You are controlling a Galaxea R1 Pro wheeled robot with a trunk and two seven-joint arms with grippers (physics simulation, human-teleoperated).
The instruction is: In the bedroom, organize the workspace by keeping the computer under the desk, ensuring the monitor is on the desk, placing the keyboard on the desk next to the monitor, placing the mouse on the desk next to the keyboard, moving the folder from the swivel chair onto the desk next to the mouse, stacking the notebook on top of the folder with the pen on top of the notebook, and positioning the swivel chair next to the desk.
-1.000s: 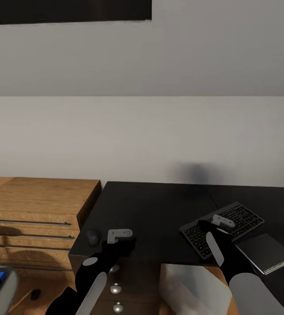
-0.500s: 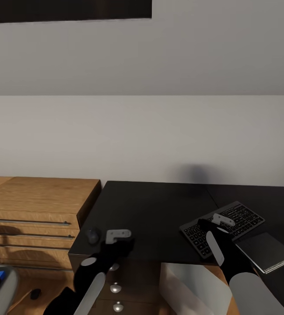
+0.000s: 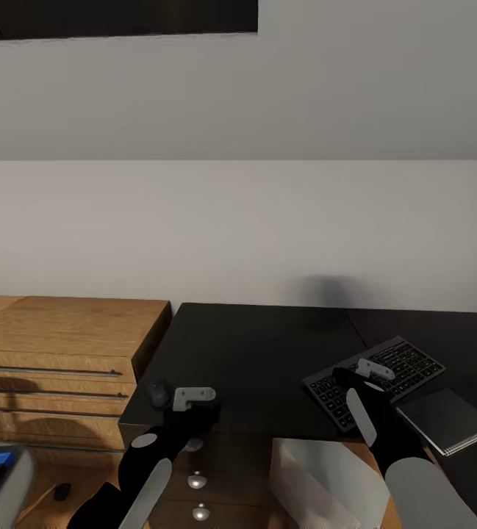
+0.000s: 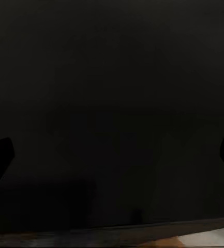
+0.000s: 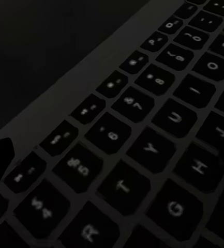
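The small dark rounded mouse [image 3: 156, 396] sits at the near left corner of the black matte desk [image 3: 260, 353], well apart from the dark flat keyboard [image 3: 374, 380], so by my judgement the step in hand is to take the mouse with the left gripper [image 3: 192, 397], which hovers just beside it, coming down square over its body and closing gently so it does not skid off the desk edge. How far the left fingers are spread I cannot tell from these views, and they hold nothing I can see. The right gripper [image 3: 371, 369] hangs low over the keyboard's keys [image 5: 143, 150], its spread also unclear, with a grey spiral-bound notebook [image 3: 447, 420] lying just beside the keyboard
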